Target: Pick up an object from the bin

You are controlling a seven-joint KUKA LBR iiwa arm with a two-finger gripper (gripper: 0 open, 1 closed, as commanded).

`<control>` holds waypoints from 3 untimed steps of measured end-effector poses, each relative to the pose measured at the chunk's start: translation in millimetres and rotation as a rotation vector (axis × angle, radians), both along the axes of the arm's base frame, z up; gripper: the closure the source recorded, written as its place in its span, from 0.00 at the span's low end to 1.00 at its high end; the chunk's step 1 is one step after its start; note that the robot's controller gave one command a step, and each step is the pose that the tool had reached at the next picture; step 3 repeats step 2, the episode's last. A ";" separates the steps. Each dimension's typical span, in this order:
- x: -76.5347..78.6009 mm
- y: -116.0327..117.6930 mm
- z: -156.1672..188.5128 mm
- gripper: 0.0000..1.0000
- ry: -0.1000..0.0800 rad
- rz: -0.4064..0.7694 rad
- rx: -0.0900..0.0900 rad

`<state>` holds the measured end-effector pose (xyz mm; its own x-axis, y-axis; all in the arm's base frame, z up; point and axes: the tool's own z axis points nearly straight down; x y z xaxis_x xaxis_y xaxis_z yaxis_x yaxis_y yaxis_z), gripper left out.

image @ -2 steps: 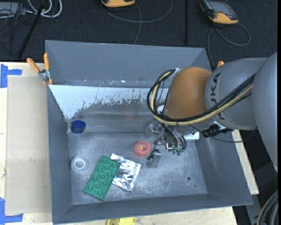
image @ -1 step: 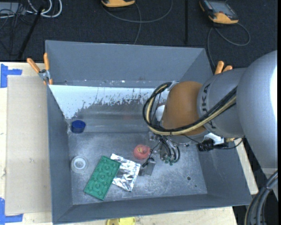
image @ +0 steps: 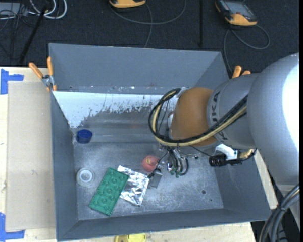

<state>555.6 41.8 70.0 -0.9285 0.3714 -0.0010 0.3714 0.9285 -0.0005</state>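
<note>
My gripper (image: 166,166) hangs low over the middle of the bin floor, under the arm's brown cover. A small red ball-like thing (image: 150,162) lies just to its left, close to or touching it. A crumpled piece of silver foil (image: 133,186) lies in front and to the left of the gripper, its upper corner almost under the gripper's dark tip. A green studded building plate (image: 108,190) lies tilted against the foil's left side.
A blue cap (image: 84,135) sits at the left, near the foot of the back wall. A clear round lid (image: 85,176) lies near the left wall. The arm and its cables cover the bin's right part.
</note>
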 end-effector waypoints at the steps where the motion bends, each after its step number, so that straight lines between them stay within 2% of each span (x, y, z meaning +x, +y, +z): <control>1: 0.0 0.8 0.9 1.00 0.001 0.002 0.001; 3: 0.3 0.4 7.6 1.00 0.001 0.003 0.001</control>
